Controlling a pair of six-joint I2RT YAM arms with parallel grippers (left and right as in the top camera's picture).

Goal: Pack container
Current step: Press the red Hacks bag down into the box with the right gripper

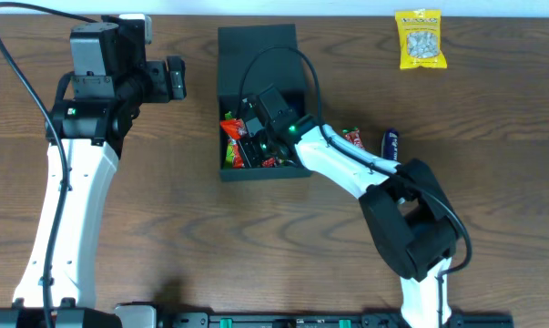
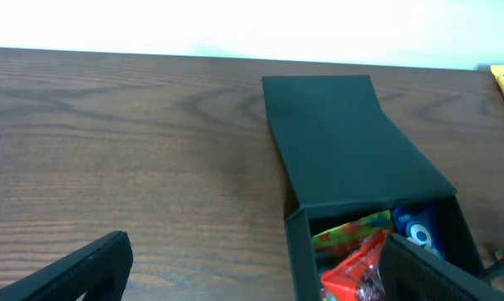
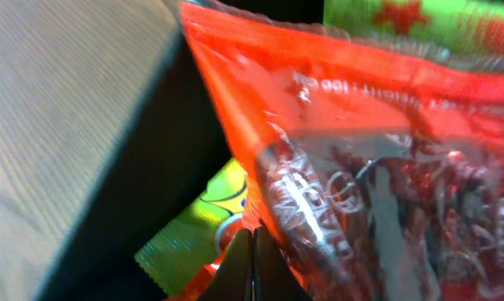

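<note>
— Over the table [image 1: 165, 228], seen from above, where does the container [image 1: 256, 172] stand?
— Near the middle, its flap lid [image 1: 256, 50] open and lying back toward the far edge. Snack packets [image 1: 236, 150] lie in its tray.
— And the arms?
— The right arm [image 1: 347, 164] reaches in from the near right, and the right claw [image 1: 249, 137] is down among those packets. The left claw [image 1: 176, 78] hangs over the table left of the container, apart from it. A yellow snack bag [image 1: 421, 39] lies far right, well apart. A small red wrapper [image 1: 351, 137] and a dark blue wrapper [image 1: 391, 143] lie just beside the right arm.
— What does the left wrist camera give?
— The left claw's fingers [image 2: 76, 272] are spread wide, released, holding nothing. Beyond them the open container shows a green-and-yellow packet [image 2: 352, 230], a blue packet [image 2: 414, 230] and a red packet [image 2: 356, 272] inside.
— And the right wrist?
— Very close in. The right claw is clenched, tips pressed together at the lower edge of the red packet. Whether any film is pinched between them I cannot tell. The green-and-yellow packet lies beneath, with the container's black wall to the left and the table beyond.
</note>
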